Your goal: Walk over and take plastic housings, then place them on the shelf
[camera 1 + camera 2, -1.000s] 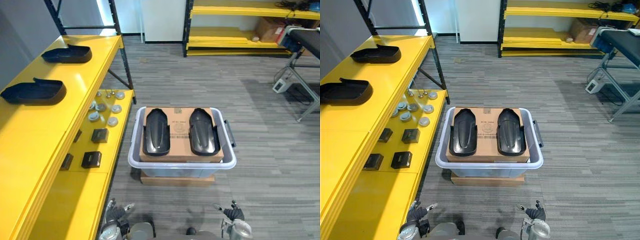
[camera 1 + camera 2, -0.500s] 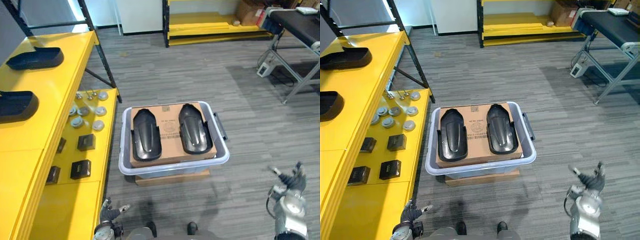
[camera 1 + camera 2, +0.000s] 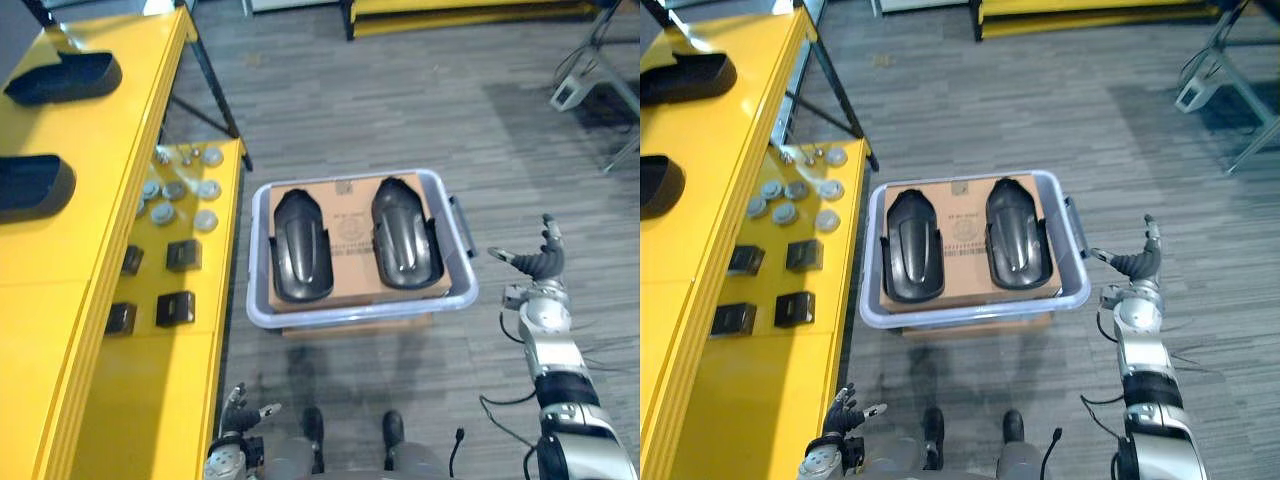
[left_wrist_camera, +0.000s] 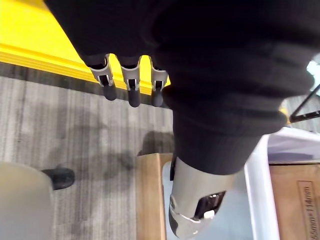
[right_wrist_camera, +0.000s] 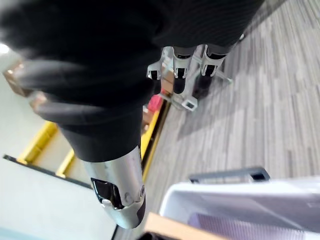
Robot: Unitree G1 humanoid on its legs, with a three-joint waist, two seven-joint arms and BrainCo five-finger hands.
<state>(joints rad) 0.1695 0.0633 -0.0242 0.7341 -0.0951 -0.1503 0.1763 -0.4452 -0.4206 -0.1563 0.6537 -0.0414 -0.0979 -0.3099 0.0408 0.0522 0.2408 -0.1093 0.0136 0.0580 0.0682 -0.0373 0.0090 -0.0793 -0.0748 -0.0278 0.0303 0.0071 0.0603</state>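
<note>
While the whole picture had shifted since half a second before, a sign that the camera had moved, the left eye view showed the two plastic housings (image 3: 300,248) lying as before. They sat side by side on a cardboard sheet (image 3: 350,240) in the pale bin (image 3: 350,316), and neither hand touched them. The right hand (image 3: 540,263) had risen from the lower right corner to hang near the bin's dark handle (image 3: 463,238), its fingers spread apart and empty. The left hand (image 3: 238,408) stayed low at the bottom edge, beside the yellow shelf (image 3: 60,300). Two more housings (image 3: 62,77) lay on the shelf's top board, well apart from the bin.

The right eye view told the same: the right hand stood splayed to the right of the bin, apart from it, and the left hand was down by the shelf's near end.

In the left wrist view the left hand's fingers (image 4: 131,85) were straight and held nothing, with the shelf's yellow edge past them and the bin's wall near the thumb (image 4: 192,210).

In the right wrist view the right hand's fingers (image 5: 182,62) were likewise straight and empty, with floor beyond them and the bin's rim and handle close by.
</note>
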